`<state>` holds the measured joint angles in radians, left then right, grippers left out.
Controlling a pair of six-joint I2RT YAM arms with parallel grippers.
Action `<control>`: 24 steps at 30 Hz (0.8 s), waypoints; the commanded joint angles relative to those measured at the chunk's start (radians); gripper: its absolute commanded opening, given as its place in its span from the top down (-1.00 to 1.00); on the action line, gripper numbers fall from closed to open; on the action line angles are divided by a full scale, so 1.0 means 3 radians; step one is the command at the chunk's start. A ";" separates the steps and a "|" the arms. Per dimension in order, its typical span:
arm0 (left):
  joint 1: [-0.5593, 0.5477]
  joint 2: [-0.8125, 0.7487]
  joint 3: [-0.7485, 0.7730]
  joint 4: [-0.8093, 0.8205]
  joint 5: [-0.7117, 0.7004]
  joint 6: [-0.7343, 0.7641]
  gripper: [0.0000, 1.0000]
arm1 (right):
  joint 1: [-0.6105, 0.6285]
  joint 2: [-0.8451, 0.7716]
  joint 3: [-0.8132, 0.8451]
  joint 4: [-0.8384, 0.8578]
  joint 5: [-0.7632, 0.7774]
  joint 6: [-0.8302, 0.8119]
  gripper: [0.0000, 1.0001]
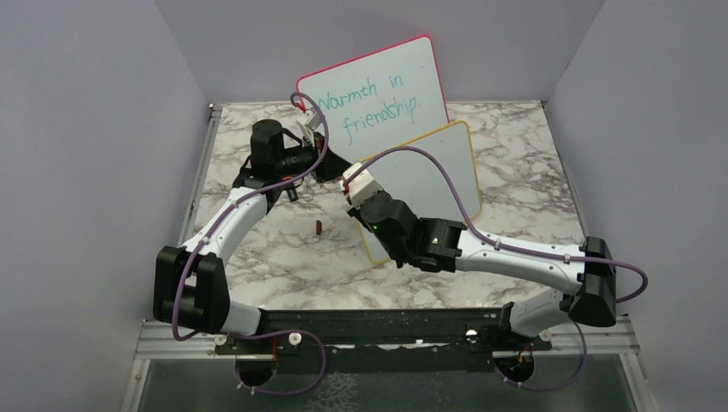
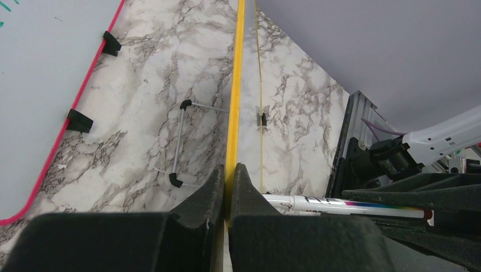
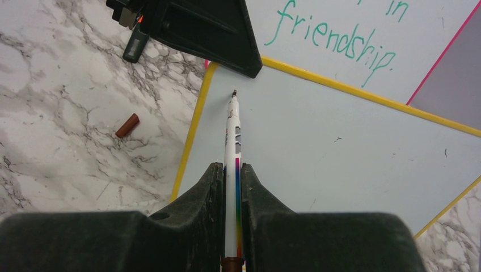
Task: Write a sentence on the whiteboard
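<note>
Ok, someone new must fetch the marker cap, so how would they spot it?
On the marbled table, look left of the yellow-framed whiteboard in the top view. The marker cap is the small reddish-brown cylinder lying alone on bare marble.

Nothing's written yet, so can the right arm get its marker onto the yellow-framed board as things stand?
Probably yes: the marker in the right gripper points at the blank face of the whiteboard; the left gripper clamps only its edge.

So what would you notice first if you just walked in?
The right arm's fingers grip a rainbow-striped marker, its tip near a corner of the blank yellow-framed whiteboard. The left arm's fingers pinch that board's edge. Behind it stands a pink-framed board reading "Warmth in friendship."
</note>
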<state>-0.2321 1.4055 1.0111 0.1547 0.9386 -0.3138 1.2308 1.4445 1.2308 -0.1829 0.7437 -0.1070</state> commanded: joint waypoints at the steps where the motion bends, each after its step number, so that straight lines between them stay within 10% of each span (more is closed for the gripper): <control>1: -0.0008 -0.0007 -0.0052 -0.0080 0.0033 0.0059 1.00 | 0.0019 0.0048 0.0115 -0.0195 0.0033 0.0124 0.99; 24: -0.0009 0.0005 -0.0057 -0.0051 0.0036 0.0039 1.00 | 0.0019 0.0084 0.0185 -0.0805 -0.0205 0.0528 0.98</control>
<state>-0.2321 1.4055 1.0092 0.1547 0.9386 -0.3134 1.2320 1.4513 1.2598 -0.3576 0.7197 0.0097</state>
